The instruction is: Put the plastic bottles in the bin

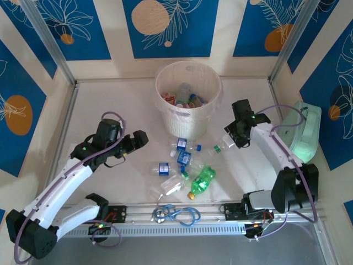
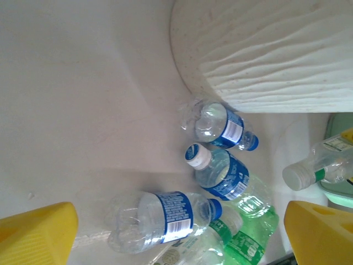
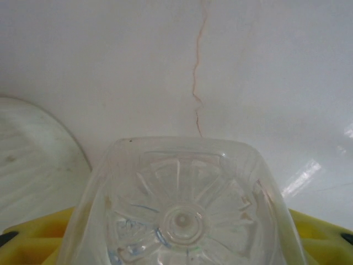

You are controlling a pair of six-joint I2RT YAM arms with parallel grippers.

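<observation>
Several bottles (image 1: 183,159) lie loose mid-counter, just in front of the bin (image 1: 190,118), which stands toward the far edge with more inside. Right jaws are clamped round a clear bottle (image 3: 182,215); left jaws gape wide, holding nothing.

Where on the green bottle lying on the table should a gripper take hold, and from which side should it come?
Probably the middle of the green bottle, from straight above, jaws closing across its width. It lies on its side, yellow cap toward the near edge, so its long round flanks are exposed; a clear bottle crowds its base end.
</observation>
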